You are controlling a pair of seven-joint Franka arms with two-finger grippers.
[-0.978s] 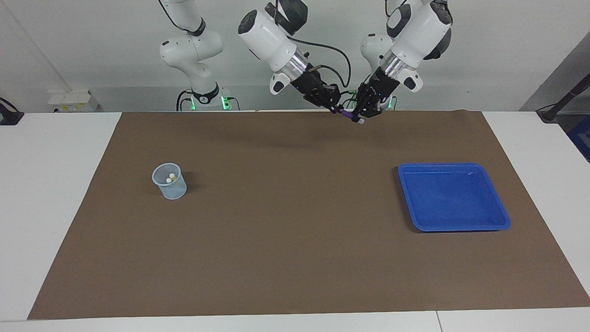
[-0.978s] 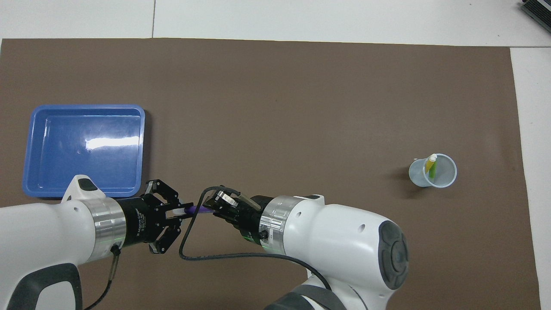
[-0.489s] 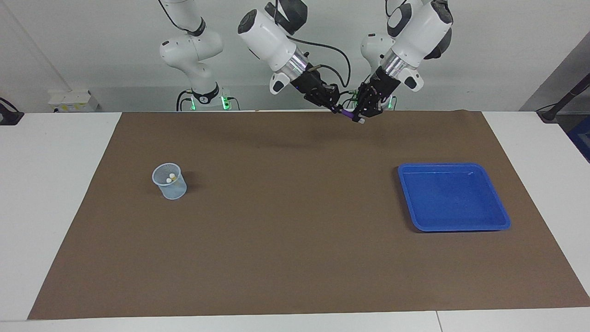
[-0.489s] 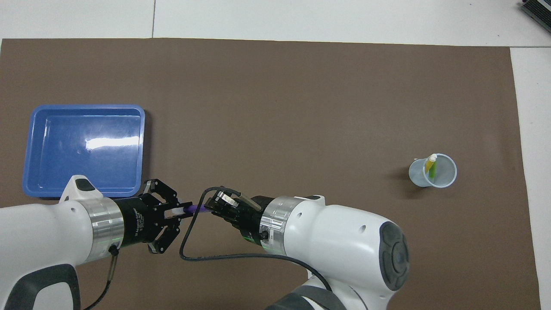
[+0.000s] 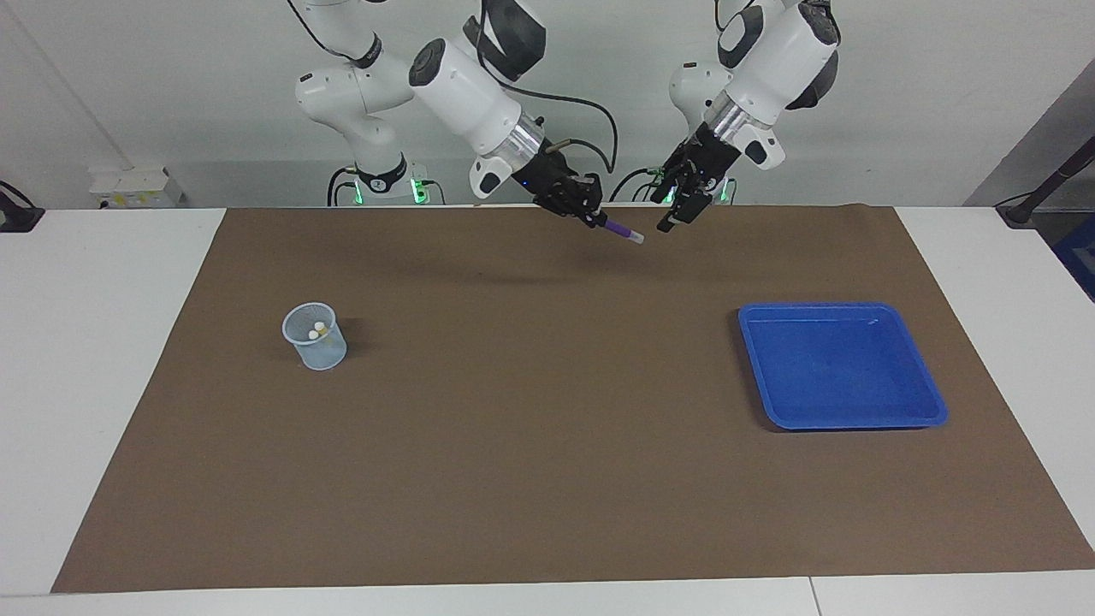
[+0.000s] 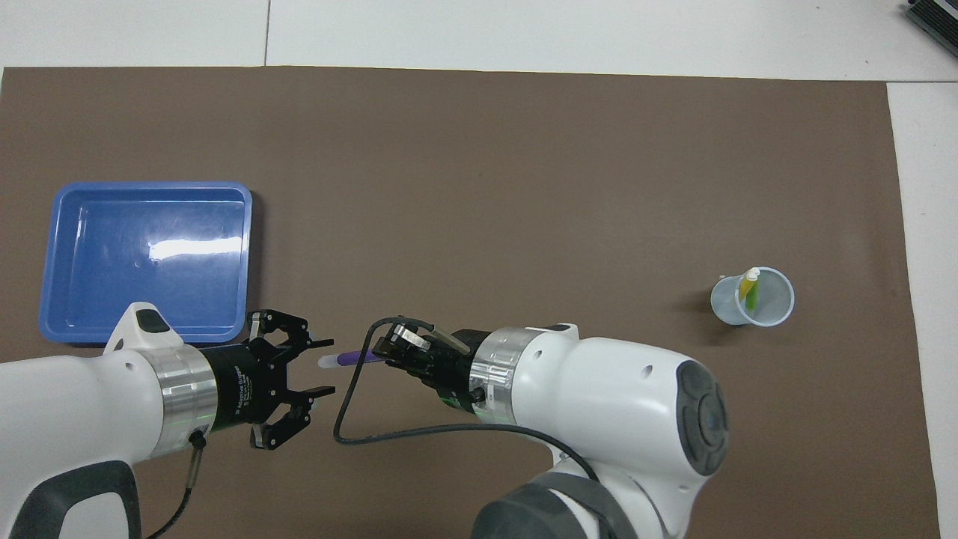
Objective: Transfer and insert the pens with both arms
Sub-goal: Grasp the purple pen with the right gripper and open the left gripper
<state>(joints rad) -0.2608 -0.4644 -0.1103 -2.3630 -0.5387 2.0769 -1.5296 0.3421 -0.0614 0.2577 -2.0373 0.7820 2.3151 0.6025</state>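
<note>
Up in the air over the mat's edge by the robots, the purple pen [image 5: 623,232] [image 6: 349,359] sticks out of my right gripper [image 5: 594,219] [image 6: 383,358], which is shut on it. The pen's whitish end points toward my left gripper [image 5: 664,212] [image 6: 326,366]. That gripper is open with nothing between its fingers, a short gap away from the pen's tip. A clear cup [image 5: 315,337] [image 6: 752,299] stands toward the right arm's end of the table. In it stand a yellow pen [image 6: 748,285] and a green pen [image 6: 754,294].
A blue tray [image 5: 821,306] [image 6: 150,185] with nothing in it lies on the brown mat [image 5: 530,411] toward the left arm's end. White table surface borders the mat.
My left gripper has opened and let go of the purple pen. My right gripper has drawn the pen away from it, toward the right arm's end of the table.
</note>
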